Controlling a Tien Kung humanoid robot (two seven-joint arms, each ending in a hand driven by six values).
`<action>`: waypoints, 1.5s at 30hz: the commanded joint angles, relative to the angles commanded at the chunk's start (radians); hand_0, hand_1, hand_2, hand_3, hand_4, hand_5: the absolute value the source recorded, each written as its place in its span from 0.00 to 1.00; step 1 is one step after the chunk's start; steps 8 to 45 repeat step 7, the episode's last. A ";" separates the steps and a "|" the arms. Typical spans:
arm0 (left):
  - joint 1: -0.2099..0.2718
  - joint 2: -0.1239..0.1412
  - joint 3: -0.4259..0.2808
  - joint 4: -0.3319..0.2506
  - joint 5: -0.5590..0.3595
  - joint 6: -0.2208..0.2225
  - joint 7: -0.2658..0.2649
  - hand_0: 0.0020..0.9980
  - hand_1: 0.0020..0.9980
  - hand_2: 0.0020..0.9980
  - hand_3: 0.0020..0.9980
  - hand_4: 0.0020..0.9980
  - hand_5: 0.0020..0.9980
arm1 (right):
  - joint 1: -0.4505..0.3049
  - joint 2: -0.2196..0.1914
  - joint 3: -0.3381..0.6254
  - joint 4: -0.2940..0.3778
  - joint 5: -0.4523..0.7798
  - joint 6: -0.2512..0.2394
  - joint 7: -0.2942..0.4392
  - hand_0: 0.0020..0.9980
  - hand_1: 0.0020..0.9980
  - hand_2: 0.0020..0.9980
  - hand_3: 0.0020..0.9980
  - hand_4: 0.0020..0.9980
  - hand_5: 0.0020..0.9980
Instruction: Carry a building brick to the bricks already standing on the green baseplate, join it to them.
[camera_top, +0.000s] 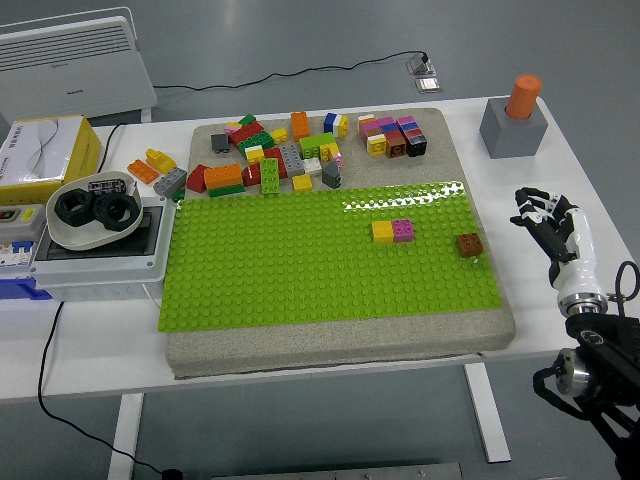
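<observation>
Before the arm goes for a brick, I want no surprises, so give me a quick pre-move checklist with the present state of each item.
1. Right hand holds nothing, fingers spread: ok.
2. Target pair, yellow brick touching pink brick, seated on the green baseplate: ok.
3. Brown brick stands apart, free to pick: ok.
4. Path from hand to brown brick clear: ok.
5. Loose brick pile behind the baseplate, out of the way: ok.
6. Left hand's position: cannot tell, out of view.
</observation>
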 joint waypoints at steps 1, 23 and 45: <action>0.000 -0.002 0.003 0.000 -0.003 0.000 -0.001 0.71 0.61 0.61 0.54 0.60 0.52 | 0.000 0.000 0.000 0.000 0.000 0.000 0.000 0.57 0.44 0.60 0.57 0.73 0.42; 0.037 -0.007 0.102 0.000 -0.114 0.017 -0.044 0.71 0.61 0.61 0.54 0.60 0.52 | -0.003 -0.005 0.003 0.000 0.002 0.001 0.002 0.57 0.44 0.60 0.57 0.73 0.42; 0.037 -0.007 0.102 0.000 -0.114 0.017 -0.044 0.71 0.61 0.61 0.54 0.60 0.52 | -0.003 -0.005 0.003 0.000 0.002 0.001 0.002 0.57 0.44 0.60 0.57 0.73 0.42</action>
